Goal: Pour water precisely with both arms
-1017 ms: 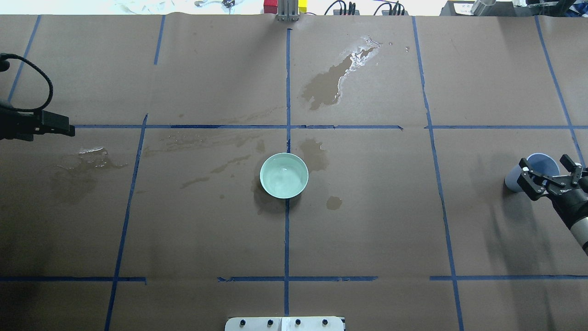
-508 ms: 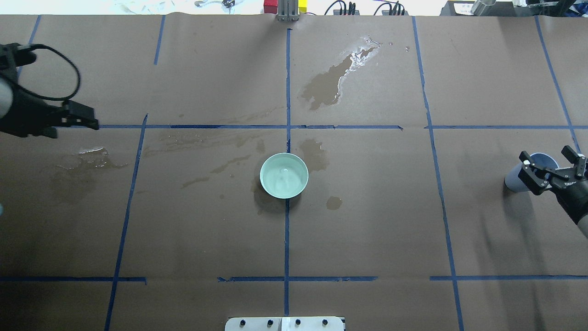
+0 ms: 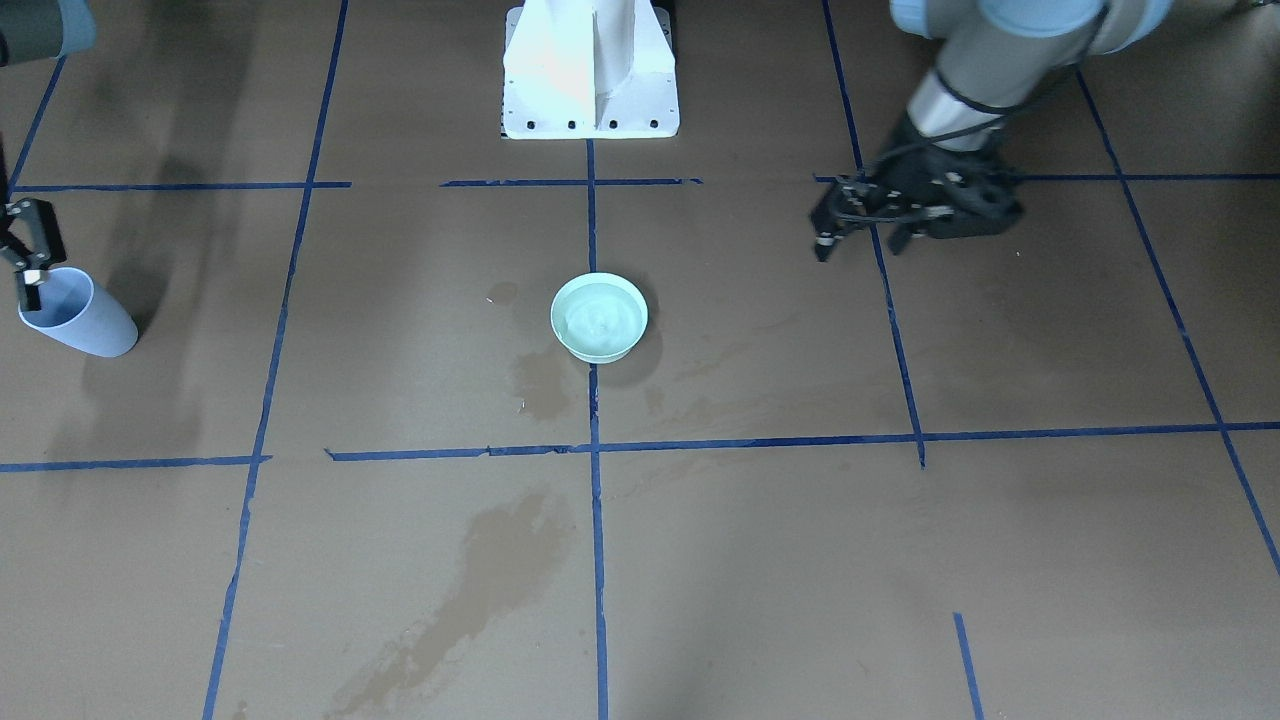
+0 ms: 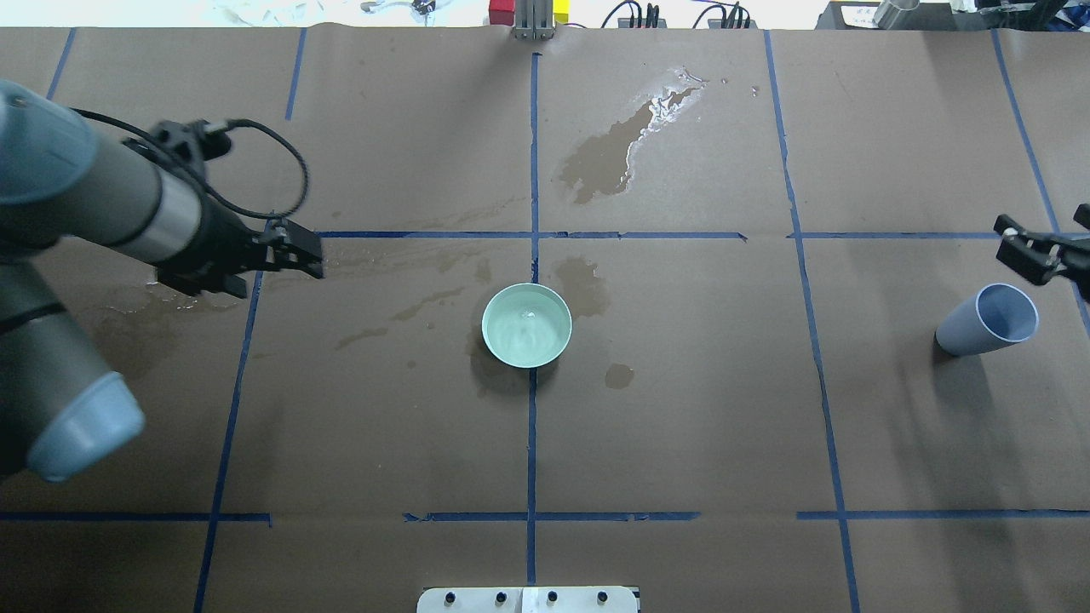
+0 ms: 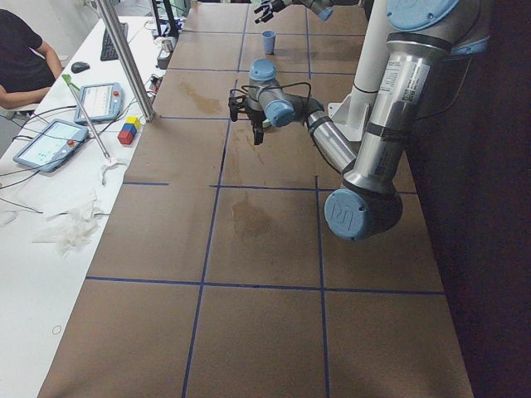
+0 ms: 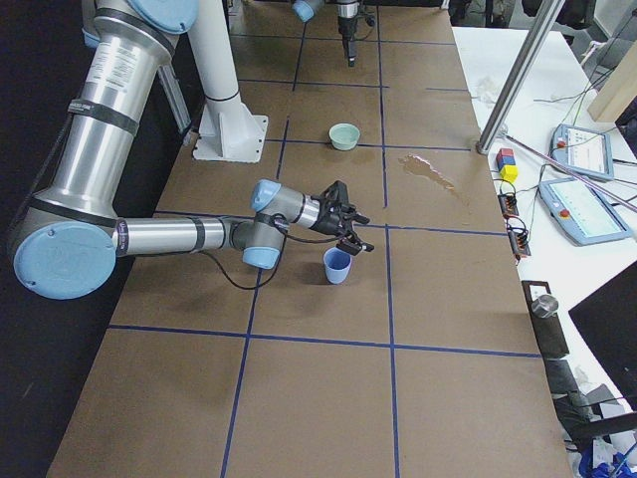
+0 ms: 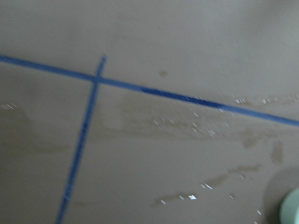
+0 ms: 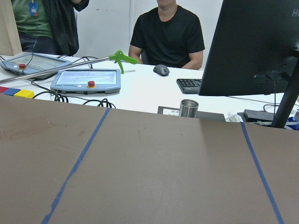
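Centrally placed bowl (image 4: 484,325): pale green, holding the water (image 4: 528,330), which shows pale ripples.
Spills (image 4: 615,151): wet patches on the brown table (image 4: 681,426).
Left gripper (image 3: 856,238): fingers spread, empty, hovering well apart from the bowl on the robot's left.
Right gripper (image 4: 1046,230): fingers spread, empty, near the upright blue cup (image 4: 988,319), not touching it.

You can read no words or numbers here. The round blue cap on the left arm (image 5: 377,124) has a faint mark, too small to read. The teach pendant (image 8: 85,80) has a blurry screen. The blue badge (image 8: 33,7) is too small to read.
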Controlling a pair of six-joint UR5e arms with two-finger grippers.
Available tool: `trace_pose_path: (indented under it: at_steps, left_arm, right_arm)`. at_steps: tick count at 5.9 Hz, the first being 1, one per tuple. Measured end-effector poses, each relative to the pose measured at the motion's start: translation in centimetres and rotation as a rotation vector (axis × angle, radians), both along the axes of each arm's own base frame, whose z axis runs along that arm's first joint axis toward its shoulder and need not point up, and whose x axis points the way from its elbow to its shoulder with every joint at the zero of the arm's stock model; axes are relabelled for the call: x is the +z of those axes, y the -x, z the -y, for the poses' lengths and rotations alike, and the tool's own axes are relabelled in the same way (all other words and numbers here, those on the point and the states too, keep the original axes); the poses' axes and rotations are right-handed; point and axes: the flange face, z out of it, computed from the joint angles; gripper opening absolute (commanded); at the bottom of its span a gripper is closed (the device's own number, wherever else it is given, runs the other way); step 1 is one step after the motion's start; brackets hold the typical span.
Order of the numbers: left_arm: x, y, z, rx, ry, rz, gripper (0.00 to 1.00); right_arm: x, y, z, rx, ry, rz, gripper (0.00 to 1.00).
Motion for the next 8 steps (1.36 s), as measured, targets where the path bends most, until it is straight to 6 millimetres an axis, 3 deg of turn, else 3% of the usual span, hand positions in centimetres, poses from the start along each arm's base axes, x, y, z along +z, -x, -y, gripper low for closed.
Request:
trace_pose_path:
  at_steps: [2, 3, 4, 5, 6, 8]
  left_arm:
    - [-2.1, -7.6, 0.4, 0.028, 0.042, 0.008, 1.0]
    - [-3.3, -11.0, 0.8, 0.013, 0.052, 0.019, 0.93]
    - [-4.4, -13.4, 1.3, -0.005, 0.061, 0.027, 0.79]
    - [-5.0, -15.1, 1.0, -0.013, 0.077, 0.029, 0.72]
    - [-5.3, -16.7, 0.0, -0.015, 0.091, 0.034, 0.72]
    - [-5.8, -19.4, -0.4, -0.015, 0.097, 0.049, 0.72]
  right_arm:
    - [-1.7, -5.0, 4.4, -0.107, 0.127, -0.041, 1.0]
    - [-1.5, -7.4, 5.2, -0.185, 0.182, -0.087, 1.0]
    - [-1.1, -10.0, 5.6, -0.27, 0.228, -0.122, 1.0]
    - [-0.5, -12.7, 5.5, -0.355, 0.257, -0.155, 1.0]
    - [0.3, -14.8, 5.2, -0.442, 0.277, -0.192, 1.0]
    - [1.8, -17.0, 4.2, -0.589, 0.334, -0.164, 1.0]
